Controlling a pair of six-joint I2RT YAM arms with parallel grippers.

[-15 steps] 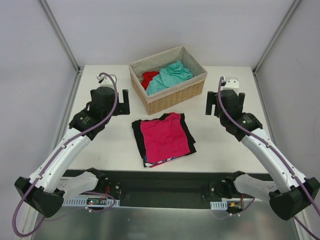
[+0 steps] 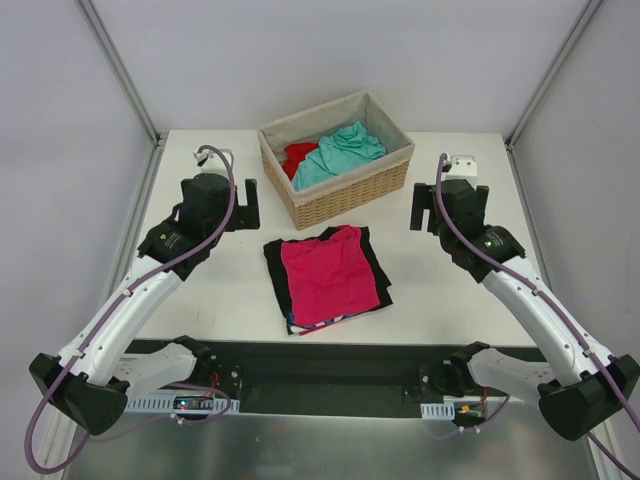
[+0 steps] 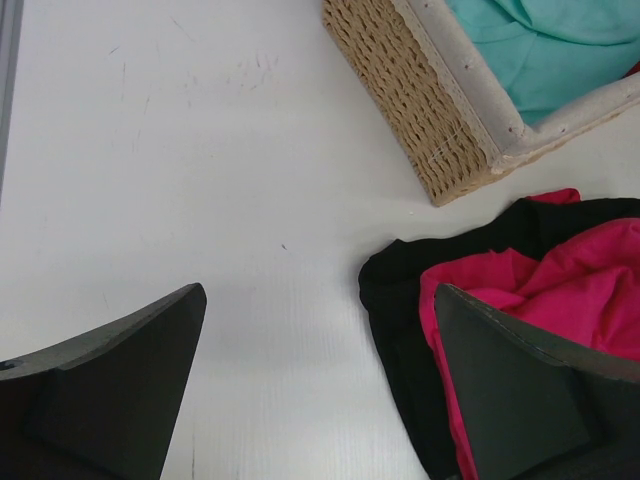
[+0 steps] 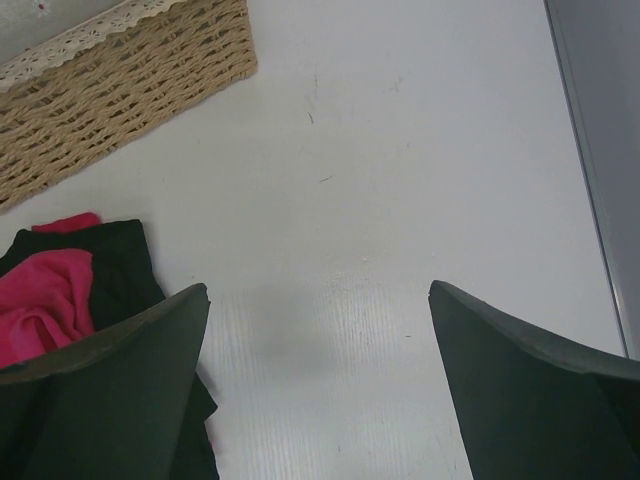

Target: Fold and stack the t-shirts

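A folded magenta-pink t-shirt [image 2: 330,272] lies on top of a folded black t-shirt [image 2: 277,270], with a striped t-shirt's edge [image 2: 325,323] showing beneath, at the table's middle. A teal-green t-shirt [image 2: 340,150] and a bright red t-shirt [image 2: 298,155] lie in the wicker basket [image 2: 340,195]. My left gripper [image 2: 245,203] is open and empty, left of the basket. My right gripper [image 2: 422,208] is open and empty, right of the basket. The left wrist view shows the pink shirt [image 3: 560,280], the black shirt [image 3: 400,300] and the teal shirt [image 3: 540,50]. The right wrist view shows the stack's corner [image 4: 60,280].
The tan basket stands at the back middle of the white table [image 2: 220,280]; it shows in the left wrist view [image 3: 420,100] and in the right wrist view [image 4: 120,90]. Metal frame posts and grey walls border the table on both sides.
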